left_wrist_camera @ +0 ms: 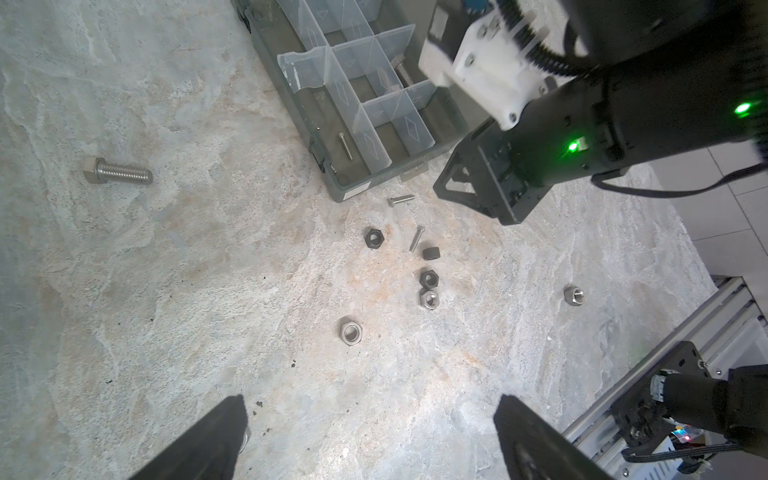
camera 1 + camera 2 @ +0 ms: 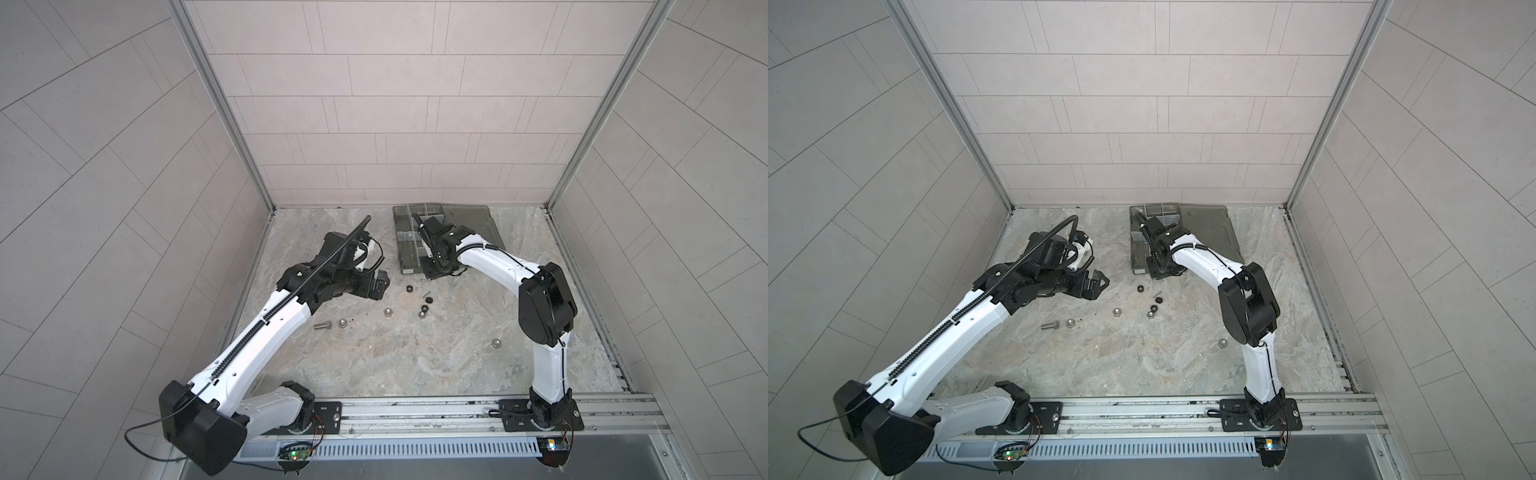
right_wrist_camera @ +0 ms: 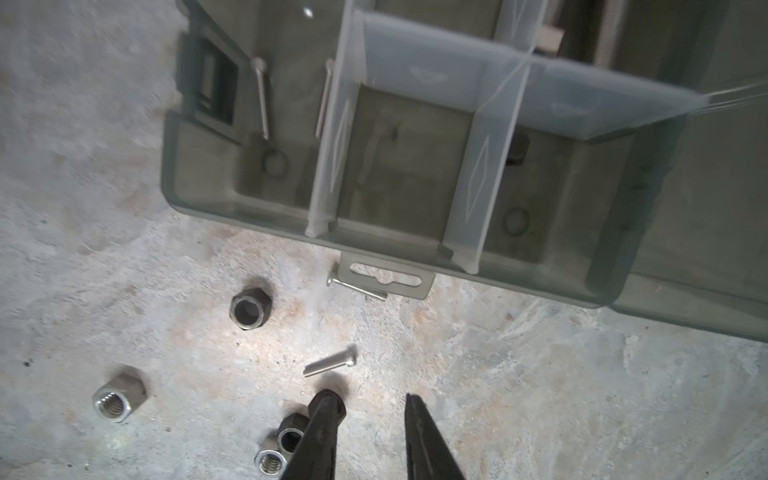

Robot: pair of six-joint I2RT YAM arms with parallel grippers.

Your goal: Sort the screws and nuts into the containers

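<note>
Loose on the table ahead of the right claw [image 3: 370, 401]: three black nuts [image 1: 374, 237], four silver nuts [image 2: 387, 312], two thin screws [image 3: 330, 363] and one thick bolt [image 1: 116, 176]. Beyond it, in the box [image 1: 361, 189]: one boxed bolt [image 1: 401, 70], one boxed black nut [image 3: 517, 149] and at least one boxed thin screw [image 3: 261, 97].

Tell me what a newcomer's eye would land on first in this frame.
First, the right arm's end effector, open and empty, hovering by the near edge of the grey-green organizer box at the back of the table. Next, the loose nuts and thin screws scattered in front of that box, with one thick bolt lying apart to the left. The left end effector hangs wide open to their left.
</note>
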